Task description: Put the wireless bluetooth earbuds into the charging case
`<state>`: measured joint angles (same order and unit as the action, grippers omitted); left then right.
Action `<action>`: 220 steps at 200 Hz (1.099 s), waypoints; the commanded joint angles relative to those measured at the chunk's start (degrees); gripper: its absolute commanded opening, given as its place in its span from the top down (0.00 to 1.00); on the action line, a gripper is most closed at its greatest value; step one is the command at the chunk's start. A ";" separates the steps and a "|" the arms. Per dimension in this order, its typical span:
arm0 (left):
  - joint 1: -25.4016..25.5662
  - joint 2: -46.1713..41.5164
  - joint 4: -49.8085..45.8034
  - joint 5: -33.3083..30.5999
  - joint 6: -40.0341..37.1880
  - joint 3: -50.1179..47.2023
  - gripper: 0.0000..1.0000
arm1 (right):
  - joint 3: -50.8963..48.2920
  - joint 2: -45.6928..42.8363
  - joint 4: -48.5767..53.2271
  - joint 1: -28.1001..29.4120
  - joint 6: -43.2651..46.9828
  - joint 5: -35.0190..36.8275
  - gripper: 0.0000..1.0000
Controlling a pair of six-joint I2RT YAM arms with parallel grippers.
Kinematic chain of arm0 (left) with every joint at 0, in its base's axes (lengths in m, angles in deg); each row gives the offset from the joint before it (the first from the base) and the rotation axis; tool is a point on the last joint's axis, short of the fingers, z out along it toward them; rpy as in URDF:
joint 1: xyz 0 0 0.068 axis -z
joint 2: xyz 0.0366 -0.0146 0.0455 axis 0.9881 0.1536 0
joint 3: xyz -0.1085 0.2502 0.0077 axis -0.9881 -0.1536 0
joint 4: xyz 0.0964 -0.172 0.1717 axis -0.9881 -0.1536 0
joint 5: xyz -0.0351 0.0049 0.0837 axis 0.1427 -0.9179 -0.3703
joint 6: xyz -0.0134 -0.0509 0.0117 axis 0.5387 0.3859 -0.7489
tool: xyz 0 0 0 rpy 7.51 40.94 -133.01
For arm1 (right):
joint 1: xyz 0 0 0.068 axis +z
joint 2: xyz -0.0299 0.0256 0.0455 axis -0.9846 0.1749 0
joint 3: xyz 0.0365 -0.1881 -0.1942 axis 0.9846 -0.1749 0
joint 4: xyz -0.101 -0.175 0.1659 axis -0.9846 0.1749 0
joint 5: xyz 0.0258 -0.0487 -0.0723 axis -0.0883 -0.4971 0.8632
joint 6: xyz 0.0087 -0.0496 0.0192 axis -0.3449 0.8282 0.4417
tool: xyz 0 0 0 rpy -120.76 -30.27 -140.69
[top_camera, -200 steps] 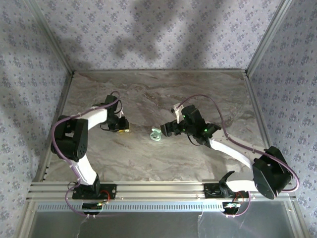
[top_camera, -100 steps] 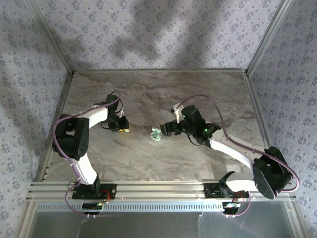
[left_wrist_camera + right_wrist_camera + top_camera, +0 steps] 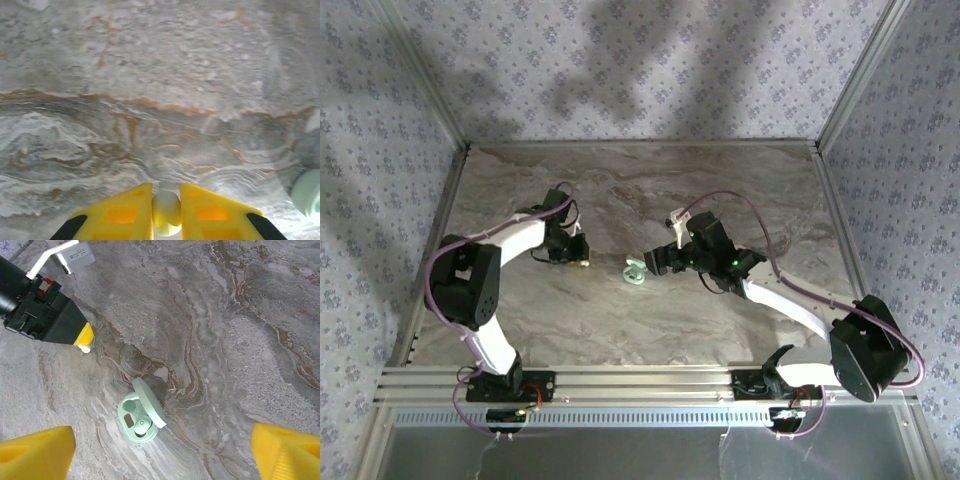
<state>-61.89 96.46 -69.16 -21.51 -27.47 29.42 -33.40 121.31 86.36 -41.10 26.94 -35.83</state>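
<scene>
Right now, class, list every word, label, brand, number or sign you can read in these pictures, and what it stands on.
None: no readable text. The open charging case, the earbud in the left gripper and the marble table show no legible word, number or sign.

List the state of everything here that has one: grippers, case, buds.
left gripper: shut on the earbud.
earbud: pinched between the left gripper's yellow fingers, apart from the case.
right gripper: open, holding nothing, over the case.
case: on the table, lid open; contents too small to tell.
</scene>
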 commanded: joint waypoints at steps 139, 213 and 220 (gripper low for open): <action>25.30 -4.00 -5.29 -25.83 2.06 5.41 0.85 | -10.00 -8.89 -10.38 -13.13 -12.15 -7.27 0.02; 30.44 2.75 -3.28 -31.71 -4.52 9.81 0.85 | -9.73 -8.48 -9.95 -13.50 -12.03 -7.45 0.02; 30.61 3.30 -3.26 -32.44 -5.07 10.06 0.85 | -9.73 -8.55 -9.86 -13.52 -12.10 -7.40 0.02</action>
<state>-32.23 97.91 -72.62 -50.12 -28.87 37.72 -43.46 112.50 77.22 -54.10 15.55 -42.34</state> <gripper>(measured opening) 0.154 0.978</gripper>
